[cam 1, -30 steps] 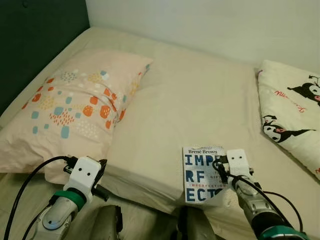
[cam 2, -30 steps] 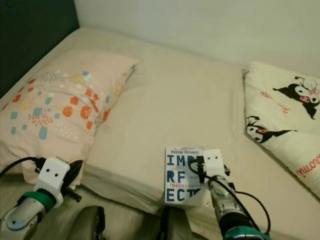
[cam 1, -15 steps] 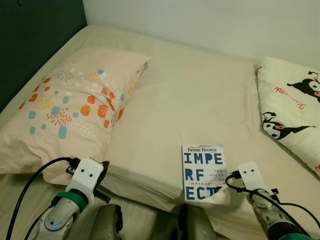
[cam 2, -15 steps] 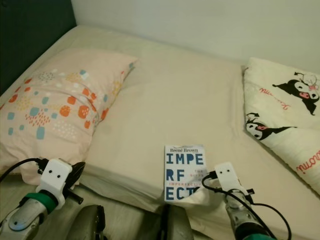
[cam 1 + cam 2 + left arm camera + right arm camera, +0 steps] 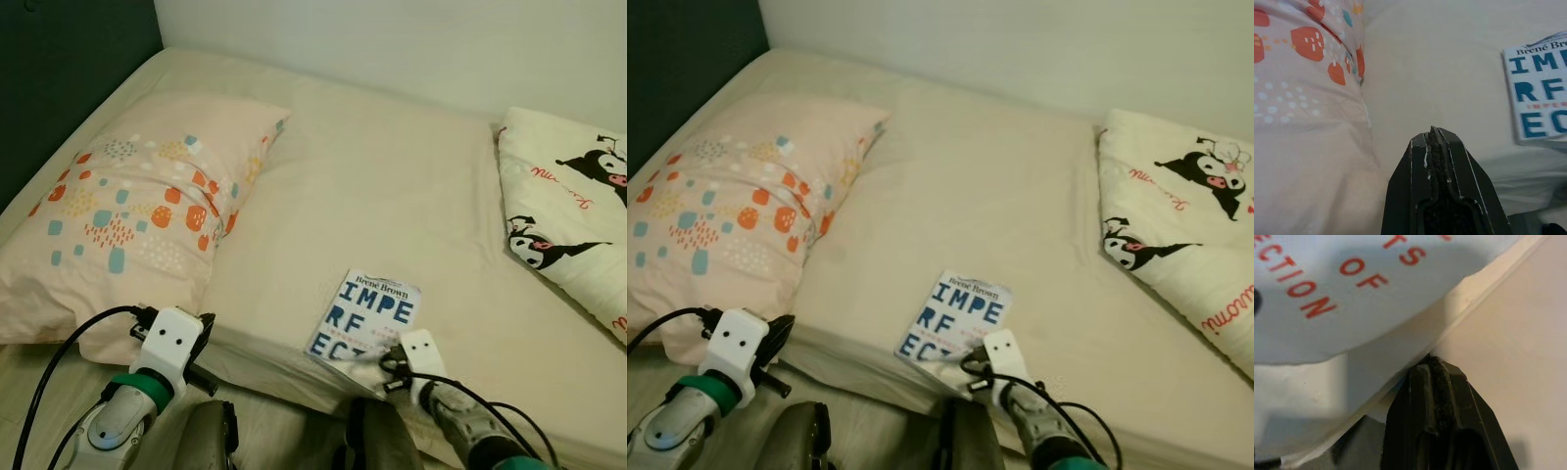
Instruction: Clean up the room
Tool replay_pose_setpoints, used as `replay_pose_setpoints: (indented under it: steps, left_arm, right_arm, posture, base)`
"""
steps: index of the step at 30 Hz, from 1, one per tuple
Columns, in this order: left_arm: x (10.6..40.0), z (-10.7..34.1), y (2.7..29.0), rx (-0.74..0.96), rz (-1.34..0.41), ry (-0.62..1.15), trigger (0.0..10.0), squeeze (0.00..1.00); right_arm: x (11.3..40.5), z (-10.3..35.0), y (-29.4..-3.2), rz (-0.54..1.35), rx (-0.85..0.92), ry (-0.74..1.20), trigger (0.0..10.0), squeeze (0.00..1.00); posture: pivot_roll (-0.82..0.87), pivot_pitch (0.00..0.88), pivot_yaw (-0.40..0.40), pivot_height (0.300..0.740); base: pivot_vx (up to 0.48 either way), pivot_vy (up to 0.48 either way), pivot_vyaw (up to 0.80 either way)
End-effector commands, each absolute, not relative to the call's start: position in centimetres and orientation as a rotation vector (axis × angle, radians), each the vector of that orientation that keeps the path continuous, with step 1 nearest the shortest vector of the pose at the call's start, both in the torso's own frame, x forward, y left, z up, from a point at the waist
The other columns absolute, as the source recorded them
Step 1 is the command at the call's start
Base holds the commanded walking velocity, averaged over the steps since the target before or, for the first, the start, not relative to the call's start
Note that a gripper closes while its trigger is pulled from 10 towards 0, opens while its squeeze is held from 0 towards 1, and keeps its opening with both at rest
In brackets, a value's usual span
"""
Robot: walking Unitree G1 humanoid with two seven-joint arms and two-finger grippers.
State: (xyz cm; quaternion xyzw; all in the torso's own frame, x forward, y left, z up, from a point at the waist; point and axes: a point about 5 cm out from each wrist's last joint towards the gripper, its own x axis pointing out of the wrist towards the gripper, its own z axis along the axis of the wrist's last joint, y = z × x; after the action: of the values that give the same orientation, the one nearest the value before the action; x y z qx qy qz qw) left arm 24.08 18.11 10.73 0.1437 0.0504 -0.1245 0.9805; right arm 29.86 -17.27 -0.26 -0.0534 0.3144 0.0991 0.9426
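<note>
A white book (image 5: 367, 311) with big blue letters lies turned at an angle near the front edge of the beige bed (image 5: 392, 186). My right gripper (image 5: 379, 358) is at the book's near corner. In the right wrist view its fingers (image 5: 1432, 377) are shut, and their tip touches the book's page edge (image 5: 1400, 357), with the cover arching above. My left gripper (image 5: 1432, 131) is shut and holds nothing. It hovers high at the bed's front edge beside the patterned pillow (image 5: 137, 206).
A white blanket (image 5: 578, 225) printed with black cartoon figures lies on the right side of the bed. A dark headboard (image 5: 59, 88) rises on the left and a pale wall (image 5: 392, 39) runs behind. The robot's dark legs (image 5: 211, 436) stand against the mattress front.
My right gripper moved left from beside the book to its near corner. The book turned clockwise and slid left toward the bed's edge. The left arm stayed put.
</note>
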Motion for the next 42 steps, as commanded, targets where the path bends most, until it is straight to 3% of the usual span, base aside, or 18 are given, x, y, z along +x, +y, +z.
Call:
replay_pose_setpoints:
  steps: [1,9,13,17,18,22,30,34,36,42]
  left_arm:
    - [23.9,10.4,17.8,0.287,-0.260,0.117,10.0,0.00]
    - [24.0,10.4,17.6,0.282,-0.259,0.116,10.0,0.00]
    - [23.9,10.4,17.5,0.283,-0.260,0.116,10.0,0.00]
    - [23.8,10.3,17.7,0.285,-0.255,0.120,10.0,0.00]
    - [23.7,10.3,17.7,0.286,-0.256,0.123,10.0,0.00]
    - [23.8,10.3,17.5,0.289,-0.267,0.122,10.0,0.00]
    - [23.9,10.6,17.5,0.293,-0.269,0.114,10.0,0.00]
    - [23.8,11.0,18.1,0.306,-0.257,0.110,10.0,0.00]
    - [23.4,11.3,19.1,0.322,-0.233,0.114,10.0,0.00]
    - [23.4,11.5,19.8,0.333,-0.211,0.117,10.0,0.00]
  right_arm:
    - [30.3,0.2,-16.3,0.220,-0.062,0.617,0.0,0.00]
    - [31.9,1.9,-13.3,0.277,-0.015,0.509,0.0,0.00]
    - [31.6,1.5,-13.4,0.298,-0.106,0.537,0.0,0.00]
    - [31.0,0.6,-16.3,0.179,-0.252,0.614,0.0,0.00]
    - [30.9,0.6,-18.1,0.075,-0.282,0.633,0.0,0.00]
    - [31.3,1.2,-19.3,-0.027,-0.316,0.628,0.0,0.00]
    - [32.0,1.9,-19.0,-0.082,-0.254,0.589,0.0,0.00]
    - [32.6,2.3,-17.5,-0.089,-0.148,0.565,0.0,0.00]
    - [33.0,2.5,-14.8,-0.074,-0.017,0.577,0.0,0.00]
    - [32.9,2.4,-10.9,0.045,0.034,0.629,0.0,0.00]
  posture:
    - [0.17,0.155,-0.037,0.615]
    - [0.16,0.153,-0.041,0.615]
    - [0.17,0.152,-0.046,0.615]
    - [0.17,0.154,-0.047,0.615]
    - [0.17,0.161,-0.041,0.615]
    - [0.18,0.166,-0.039,0.615]
    - [0.20,0.177,-0.038,0.615]
    - [0.22,0.190,-0.032,0.615]
    - [0.23,0.196,-0.029,0.615]
    - [0.24,0.199,-0.030,0.615]
  base:
    - [0.000,0.000,0.00]
    - [0.000,0.000,0.00]
    - [0.000,0.000,0.00]
    - [0.000,0.000,0.00]
    - [0.000,0.000,0.00]
    - [0.000,0.000,0.00]
    - [0.000,0.000,0.00]
    - [0.000,0.000,0.00]
    - [0.000,0.000,0.00]
    - [0.000,0.000,0.00]
